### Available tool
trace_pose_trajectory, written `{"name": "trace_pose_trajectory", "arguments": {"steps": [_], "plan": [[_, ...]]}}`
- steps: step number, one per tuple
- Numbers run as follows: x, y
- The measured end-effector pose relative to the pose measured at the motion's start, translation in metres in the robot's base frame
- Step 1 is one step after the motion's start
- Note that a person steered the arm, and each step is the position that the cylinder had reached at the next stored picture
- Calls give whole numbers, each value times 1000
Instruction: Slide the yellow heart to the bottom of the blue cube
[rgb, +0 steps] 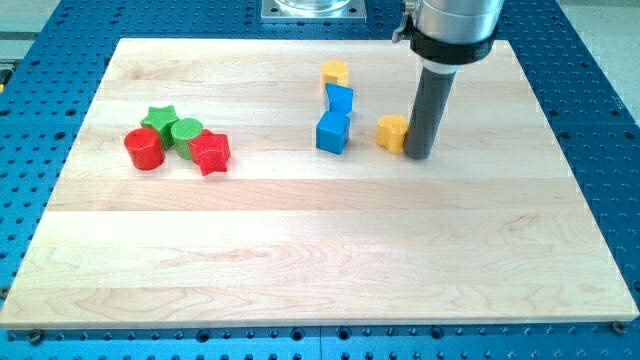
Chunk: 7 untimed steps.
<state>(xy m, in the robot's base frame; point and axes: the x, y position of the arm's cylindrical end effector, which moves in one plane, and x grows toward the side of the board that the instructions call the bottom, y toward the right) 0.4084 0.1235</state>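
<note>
The yellow heart (392, 131) lies on the wooden board, right of the blue cube (333, 132) with a small gap between them. My tip (419, 155) stands just to the right of the yellow heart, touching or nearly touching its right side. The rod rises from there to the arm at the view's top. The blue cube sits directly below another blue block (340, 99) of unclear shape.
A yellow block (335, 72) lies above the two blue ones. At the view's left are a green star (159, 118), a green cylinder (186, 132), a red cylinder (144, 148) and a red star (210, 151) clustered together. The board's edge (320, 325) borders a blue perforated table.
</note>
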Motion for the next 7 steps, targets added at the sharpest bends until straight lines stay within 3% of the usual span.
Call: {"name": "trace_pose_trajectory", "arguments": {"steps": [2,3,4,7], "plan": [[-53,17],[-38,-20],[8,-52],[51,-71]]}}
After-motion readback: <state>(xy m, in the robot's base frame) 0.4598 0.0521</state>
